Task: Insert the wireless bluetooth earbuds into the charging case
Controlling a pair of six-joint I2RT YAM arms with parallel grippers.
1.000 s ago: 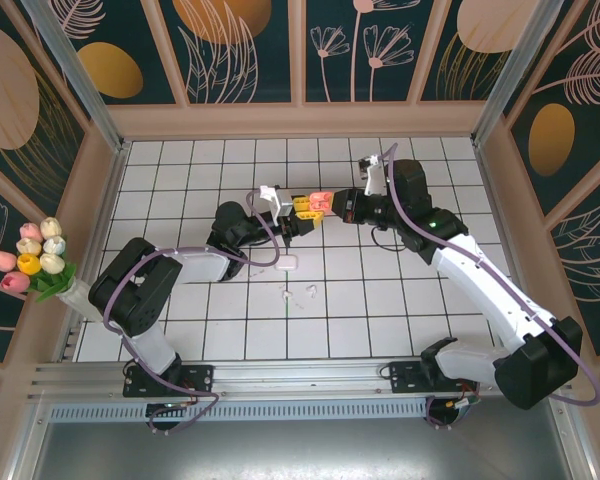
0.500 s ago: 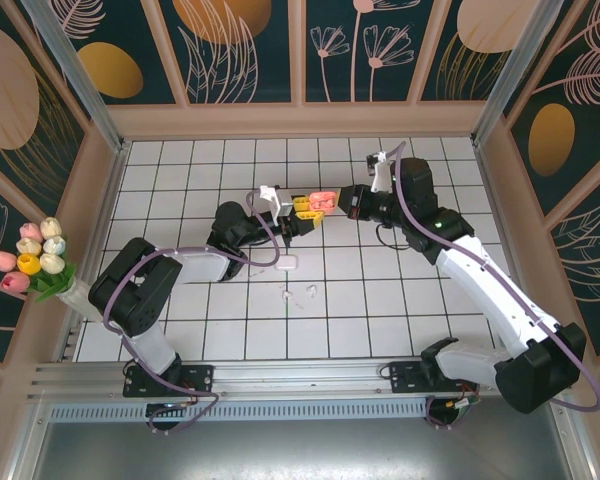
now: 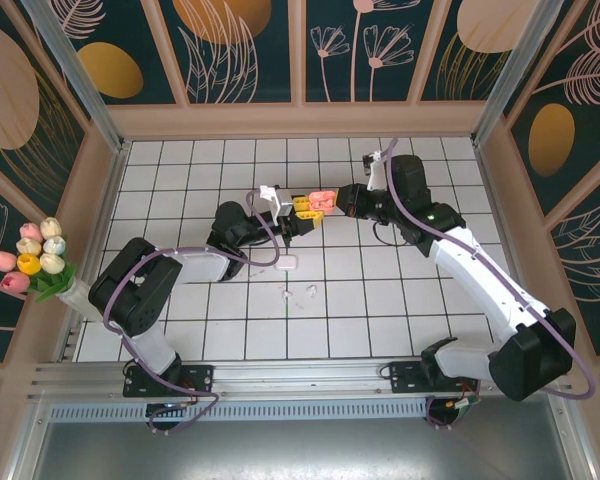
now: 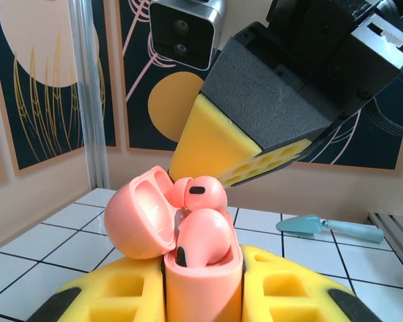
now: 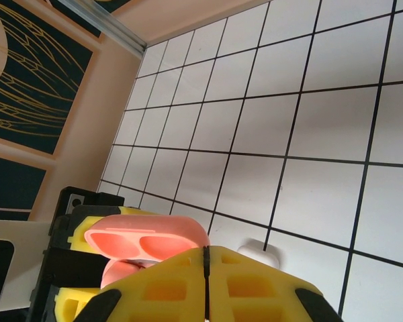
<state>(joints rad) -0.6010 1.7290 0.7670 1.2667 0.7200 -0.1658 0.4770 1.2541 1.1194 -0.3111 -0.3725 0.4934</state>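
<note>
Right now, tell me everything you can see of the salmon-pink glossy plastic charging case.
The salmon-pink glossy plastic charging case is a small rounded clamshell, its hinged lid swung open. It stands upright, clamped between the yellow foam pads of the left gripper, raised above the white tiled table. Two matching pink earbuds sit in it, heads above the rim. The right gripper, pads shut, hovers close above them; contact is unclear.

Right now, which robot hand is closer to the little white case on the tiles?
Left. The left gripper, clamped on the pink case, hangs just beyond the white case. The right gripper meets it from farther right.
</note>
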